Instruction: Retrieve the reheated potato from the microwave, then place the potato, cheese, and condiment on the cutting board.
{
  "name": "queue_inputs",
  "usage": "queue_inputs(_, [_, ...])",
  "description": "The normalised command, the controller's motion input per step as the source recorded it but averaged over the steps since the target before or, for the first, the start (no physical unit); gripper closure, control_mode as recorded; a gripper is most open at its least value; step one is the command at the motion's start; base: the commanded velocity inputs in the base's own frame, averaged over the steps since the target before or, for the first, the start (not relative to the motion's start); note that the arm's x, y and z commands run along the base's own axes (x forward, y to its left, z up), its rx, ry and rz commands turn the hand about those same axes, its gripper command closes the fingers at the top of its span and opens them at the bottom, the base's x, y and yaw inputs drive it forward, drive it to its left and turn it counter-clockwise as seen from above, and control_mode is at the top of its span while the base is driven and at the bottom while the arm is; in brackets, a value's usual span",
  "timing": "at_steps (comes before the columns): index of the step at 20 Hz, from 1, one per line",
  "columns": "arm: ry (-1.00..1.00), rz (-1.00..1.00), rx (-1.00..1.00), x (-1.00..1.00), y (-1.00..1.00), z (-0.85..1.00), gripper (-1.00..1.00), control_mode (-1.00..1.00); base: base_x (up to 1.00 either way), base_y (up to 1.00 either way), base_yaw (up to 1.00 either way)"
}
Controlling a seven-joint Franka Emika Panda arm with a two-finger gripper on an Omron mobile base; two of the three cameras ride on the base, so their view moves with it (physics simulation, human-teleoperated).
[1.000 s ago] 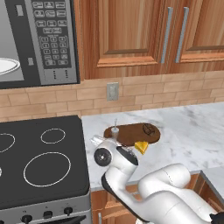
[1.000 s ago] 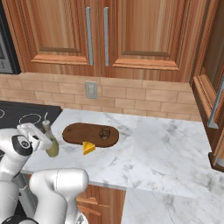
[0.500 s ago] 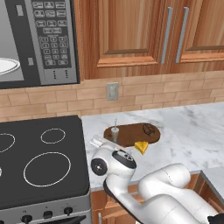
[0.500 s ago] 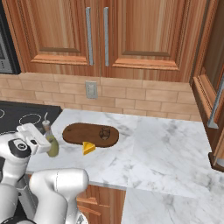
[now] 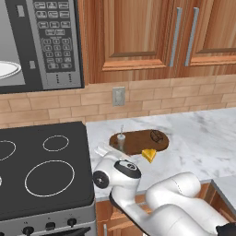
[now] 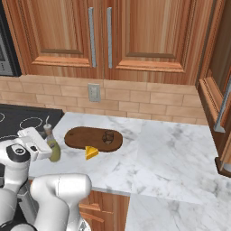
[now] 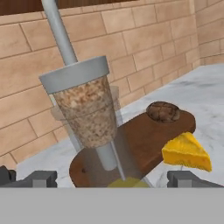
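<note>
The potato (image 5: pixel 156 136) (image 6: pixel 107 136) (image 7: pixel 162 111) lies on the right part of the dark oval cutting board (image 5: pixel 136 143) (image 6: pixel 81 137) (image 7: pixel 140 142). Just in front of the board, the cheese (image 5: pixel 148 155) (image 6: pixel 91 152) (image 7: pixel 186 152) rests on the marble. The condiment (image 5: pixel 120 140) (image 6: pixel 53 149) (image 7: pixel 87 113) stands upright at the board's left end. My gripper (image 5: pixel 109 153) (image 6: pixel 45 145) (image 7: pixel 109 178) is open, and the bottle stands close between its fingertips (image 7: pixel 33 178) without being touched. The microwave (image 5: pixel 55 41) hangs at the upper left.
A white plate (image 5: pixel 7 69) shows inside the microwave. The black stove (image 5: pixel 41 170) (image 6: pixel 18 124) lies left of the counter. The brick wall with an outlet (image 5: pixel 119 96) (image 6: pixel 94 92) runs behind the board. Bare marble (image 6: pixel 171 153) stretches to the right.
The hand has crept a little closer to the condiment bottle and the arm has turned slightly. The jaws stayed open. Potato, cheese and board have not moved.
</note>
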Motion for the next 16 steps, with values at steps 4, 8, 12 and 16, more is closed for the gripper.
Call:
queue_inputs(4, [0.0, -0.04, -0.05, 0.03, 0.08, 0.01, -1.0, -1.0, 0.0, 0.0, 0.0])
queue_inputs(8, [0.0, -0.01, -0.07, 0.09, 0.16, 0.0, -1.0, -1.0, 0.0, 0.0, 0.0])
queue_inputs(12, [0.01, 0.0, -0.08, 0.17, 0.13, 0.0, -1.0, -1.0, 0.0, 0.0, 0.0])
queue_inputs(16, [0.01, 0.0, -0.07, 0.12, 0.05, 0.0, -1.0, -1.0, 0.0, 0.0, 0.0])
